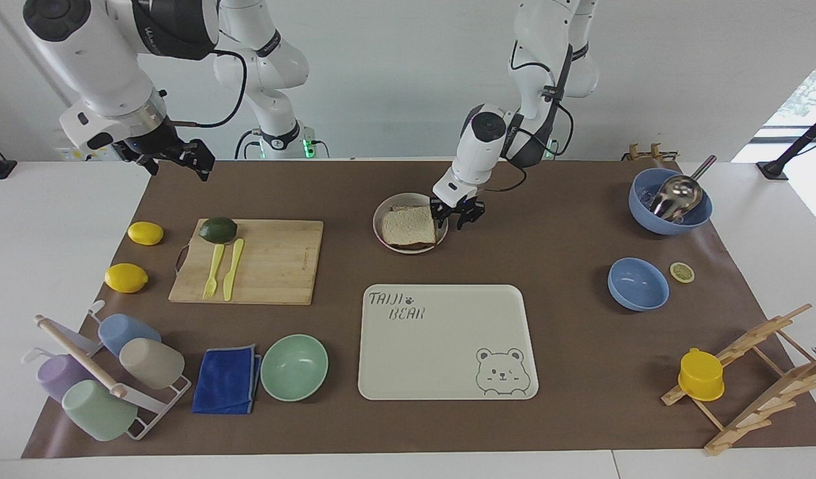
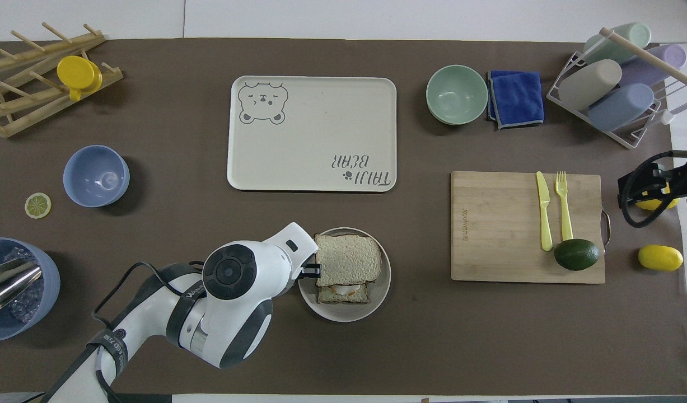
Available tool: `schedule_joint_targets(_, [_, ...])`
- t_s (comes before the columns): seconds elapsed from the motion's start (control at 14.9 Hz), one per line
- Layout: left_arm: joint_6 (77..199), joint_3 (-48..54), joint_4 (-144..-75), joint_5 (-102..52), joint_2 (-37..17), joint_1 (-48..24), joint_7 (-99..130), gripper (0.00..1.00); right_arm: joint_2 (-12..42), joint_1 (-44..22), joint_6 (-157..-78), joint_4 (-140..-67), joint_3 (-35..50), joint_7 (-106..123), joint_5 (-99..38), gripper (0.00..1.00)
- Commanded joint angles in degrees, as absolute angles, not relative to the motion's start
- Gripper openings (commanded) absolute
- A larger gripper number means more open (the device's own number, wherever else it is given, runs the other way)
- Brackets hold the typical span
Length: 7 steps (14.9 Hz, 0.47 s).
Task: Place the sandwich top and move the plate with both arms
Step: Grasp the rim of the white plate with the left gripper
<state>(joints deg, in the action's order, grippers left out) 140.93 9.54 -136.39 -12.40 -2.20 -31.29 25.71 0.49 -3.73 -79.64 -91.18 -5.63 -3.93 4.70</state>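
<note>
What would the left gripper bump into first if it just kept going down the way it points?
Most likely the rim of the plate. The left gripper points steeply down at the plate's edge toward the left arm's end, its fingers open, beside the sandwich top. Whether one finger would land on the mat instead is unclear.

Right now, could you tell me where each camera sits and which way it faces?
Facing view: high across the table, facing the robots; both arms show, left gripper open at the plate, right gripper waiting raised above the table edge.
Overhead view: high above the robots' end, looking forward and down; the left arm shows.
Shared: plate, sandwich top, bear tray, half a turn apart.
</note>
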Motion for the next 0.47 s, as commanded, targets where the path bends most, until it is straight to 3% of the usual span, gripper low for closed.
schedule_joint_targets(0.0, [142.1, 8.7, -137.8, -15.4, -1.5, -32.9, 25.8, 0.39, -0.2, -3.5, -78.7, -91.5, -5.4, -2.6, 3.4, 1.00])
schedule_joint_targets(0.27, [141.7, 8.7, -137.9, -16.3, -1.4, -32.5, 25.9, 0.31, -0.3, -3.5, -78.2, -91.5, -5.4, -2.5, 3.4, 1.00])
schedule_joint_targets(0.4, [141.6, 8.6, -137.9, -17.2, -1.5, -32.3, 25.9, 0.21, -0.3, -3.6, -78.0, -91.5, -5.2, -2.5, 3.5, 1.00])
